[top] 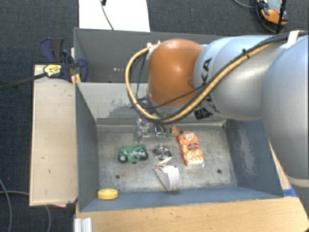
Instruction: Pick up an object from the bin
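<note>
Under the orange wrist cover [171,71], close to the far wall of the grey bin [91,144], the end effector [145,129] hung low over the bin floor, somewhat left of the middle; whether it was released or clenched could not be told, since the cover and the looped yellow-and-black cable [129,79] hid most of it; nothing could be seen grasped in it. Just on its near side lay a green toy car [132,154], set lengthwise from left to right; this was the thing nearest to the end effector, slightly to its near left, and apart from it as far as the view showed. Right of the car, just beside it, lay a small silvery crumpled object [162,152]; right of that again lay an orange packet [190,149], its long side running from far to near, a little tilted. On the near side of the silvery object, close against it, lay a white and grey folded piece [167,177], perhaps paper or card; a round yellow cap [107,193] lay by itself in the near left corner, well apart from the others. From the right the thick silver arm [251,81] stretched over the bin's far right part, its cable running along it to the cover.
</note>
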